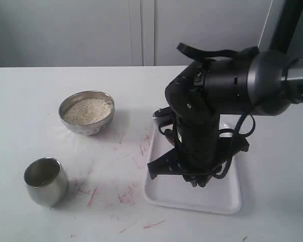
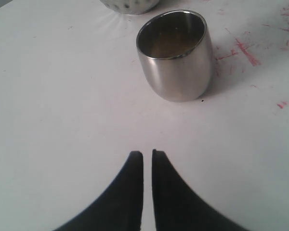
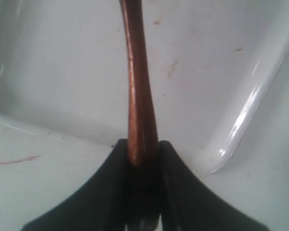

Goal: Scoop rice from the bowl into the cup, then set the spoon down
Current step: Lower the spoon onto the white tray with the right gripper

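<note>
The steel bowl [image 1: 87,112] holds off-white rice [image 1: 88,110] and stands left of the middle of the table. The shiny cup [image 1: 45,180] stands nearer the front left; the left wrist view shows it upright [image 2: 176,57], and I cannot tell what is in its dim inside. My left gripper [image 2: 148,154] hovers over bare table a short way from the cup, shut on nothing. My right gripper [image 3: 143,147] is shut on the reddish-brown spoon [image 3: 137,82] by its handle, low over the white tray [image 3: 253,103]. The spoon's bowl is partly hidden.
The right arm [image 1: 212,96] leans over the white tray [image 1: 227,201] at the right and hides most of it. Red marks [image 1: 126,194] streak the white table between cup and tray. The bowl's underside [image 2: 130,5] shows just beyond the cup.
</note>
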